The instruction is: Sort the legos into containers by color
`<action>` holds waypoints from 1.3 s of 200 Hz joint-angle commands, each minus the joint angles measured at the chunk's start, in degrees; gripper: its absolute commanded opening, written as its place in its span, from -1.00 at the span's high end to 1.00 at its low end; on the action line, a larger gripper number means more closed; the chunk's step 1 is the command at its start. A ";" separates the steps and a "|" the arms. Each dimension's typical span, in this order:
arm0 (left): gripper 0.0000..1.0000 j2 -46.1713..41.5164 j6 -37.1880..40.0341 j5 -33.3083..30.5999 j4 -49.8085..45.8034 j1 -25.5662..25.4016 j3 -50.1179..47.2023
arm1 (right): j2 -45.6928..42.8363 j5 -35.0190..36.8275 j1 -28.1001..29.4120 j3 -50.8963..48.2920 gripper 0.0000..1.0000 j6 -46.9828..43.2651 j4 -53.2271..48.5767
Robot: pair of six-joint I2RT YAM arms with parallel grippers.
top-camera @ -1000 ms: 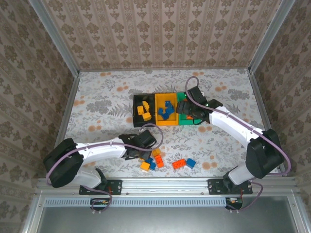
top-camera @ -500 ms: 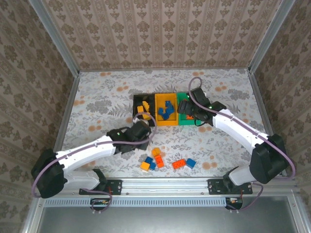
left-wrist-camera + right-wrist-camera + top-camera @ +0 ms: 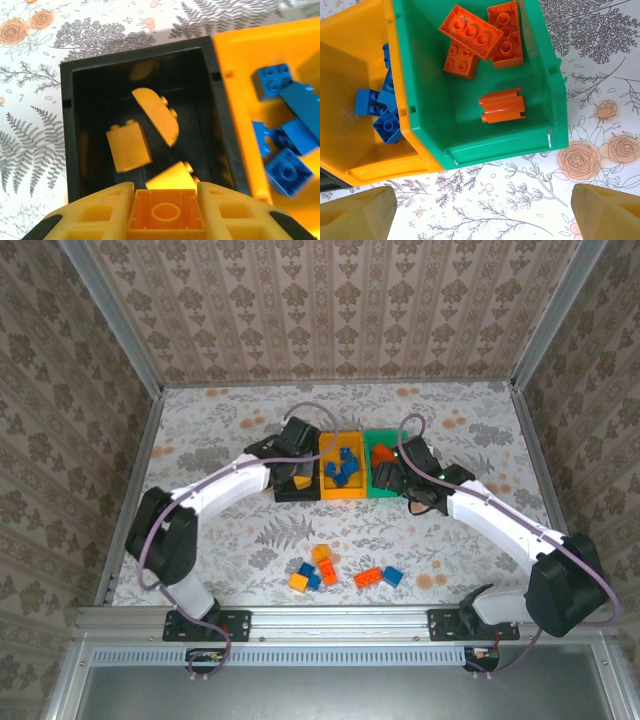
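Left gripper: we see its two yellow fingers closed against the sides of a yellow-orange brick, whose hollow underside faces the wrist camera.
Held brick, position: we place it over the black bin, at the wall of the bin nearest the wrist camera; in the top view the left arm reaches across to this bin.
Black bin, contents: we count three yellow-orange pieces lying on its floor, one of them with a curved top, and one partly hidden behind the held brick.
Right gripper: we see its fingers spread wide at the lower corners of the wrist view, with nothing between them.
Right gripper, position: it hovers above the flowered table, just beside the green bin on its side towards the arm bases.
Green bin, contents: we see three red-orange studded bricks bunched at one end, touching one another, and a ribbed red-orange piece lying apart from them.
Yellow-orange bin: it sits between the other two, joined to both, and we see several blue bricks heaped inside.
Loose bricks: in the top view we find seven on the table near the arm bases, well apart from the bins: a left cluster of yellow-orange, blue and red-orange, then a red-orange brick beside a blue one.
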 commanded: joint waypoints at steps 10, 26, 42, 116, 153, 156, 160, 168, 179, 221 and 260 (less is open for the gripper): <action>0.40 4.58 3.12 -1.67 -2.17 1.27 6.36 | -2.81 -2.22 1.00 -1.13 -0.83 -1.38 -3.24; 0.20 5.89 3.34 -1.11 -2.93 1.41 8.06 | -3.74 -3.39 1.78 -1.42 -0.83 -2.62 -4.62; -0.04 5.22 3.05 0.11 -2.92 1.21 8.50 | -4.91 -4.55 3.08 -1.77 -0.84 -4.16 -5.79; -0.99 -16.50 -0.13 4.23 1.29 -5.65 -3.40 | -7.24 -5.81 12.98 -6.72 -0.82 -5.31 -14.16; -1.00 -28.23 -4.19 3.08 1.58 -12.38 -14.51 | -10.82 -9.00 17.21 -14.78 -0.79 -1.77 -17.12; -1.00 -29.02 -4.58 2.89 1.47 -12.76 -15.26 | -11.25 -9.42 17.60 -15.20 -0.78 -1.64 -17.17; -0.99 -30.00 -5.17 2.78 1.39 -13.40 -16.29 | -11.78 -9.96 18.11 -15.70 -0.78 -1.61 -17.17; -1.00 -31.83 -6.24 2.88 1.30 -14.13 -18.23 | -12.99 -10.31 19.13 -16.44 -0.76 -1.55 -17.63; -0.99 -34.12 -7.73 2.89 1.12 -15.09 -20.52 | -14.28 -10.05 20.42 -17.00 -0.76 -1.37 -18.89; -1.00 -40.27 -11.16 2.01 -0.37 -15.80 -26.25 | -14.04 -7.92 24.99 -18.27 -0.60 0.88 -21.65; -1.00 -41.90 -11.53 0.93 -1.30 -15.62 -27.30 | -9.93 -5.65 27.33 -17.74 -0.55 1.09 -20.53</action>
